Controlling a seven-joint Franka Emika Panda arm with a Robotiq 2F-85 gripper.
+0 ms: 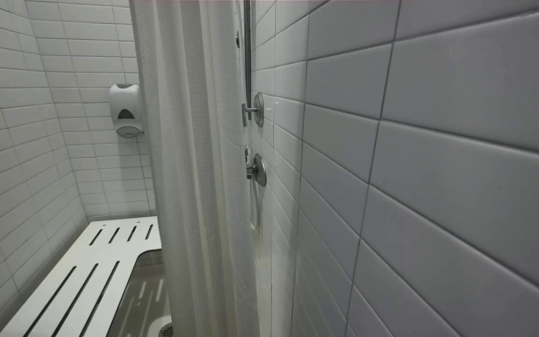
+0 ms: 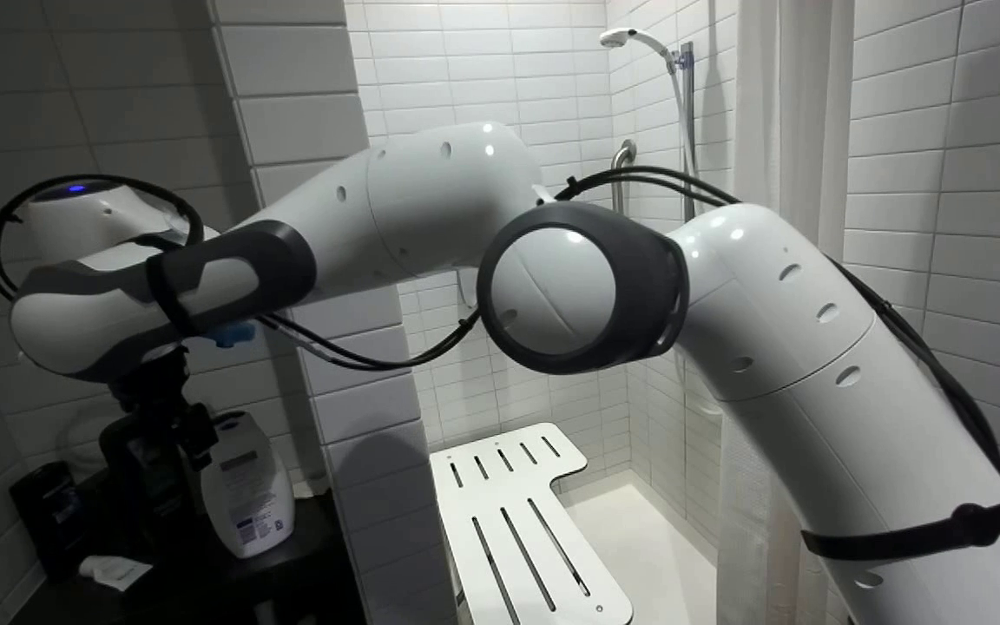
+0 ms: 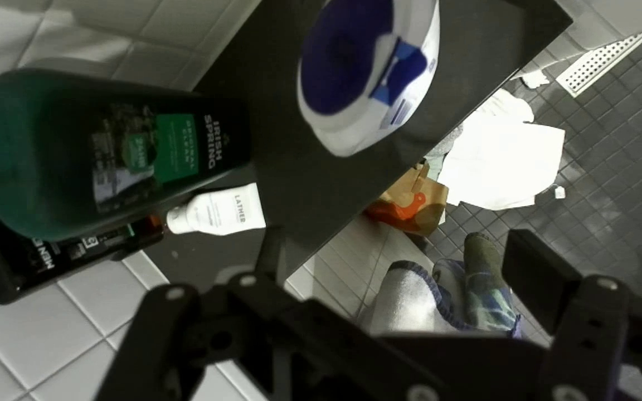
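In the wrist view my gripper (image 3: pixel 404 262) stands wide open, with nothing held between its fingers. Beyond it on a dark shelf (image 3: pixel 310 189) is a white bottle (image 3: pixel 321 128) with a dark blue top. A dark green Irish Spring bottle (image 3: pixel 115 150) stands at the left, beside a black bottle (image 3: pixel 48 256) and a small white Lather tube (image 3: pixel 220 211). In an exterior view the gripper (image 2: pixel 161 443) points down among these things, one finger overlapping the edge of the white bottle (image 2: pixel 248 495); whether they touch I cannot tell. The gripper is outside the remaining exterior view.
A tiled wall end (image 2: pixel 370 469) rises right beside the shelf. Both exterior views show a slatted bench (image 2: pixel 517 512) and a shower curtain (image 1: pixel 194 164). Below the shelf are a brown paper bag (image 3: pixel 416 206), white sheets (image 3: pixel 505 161) and fabric items (image 3: pixel 410 295).
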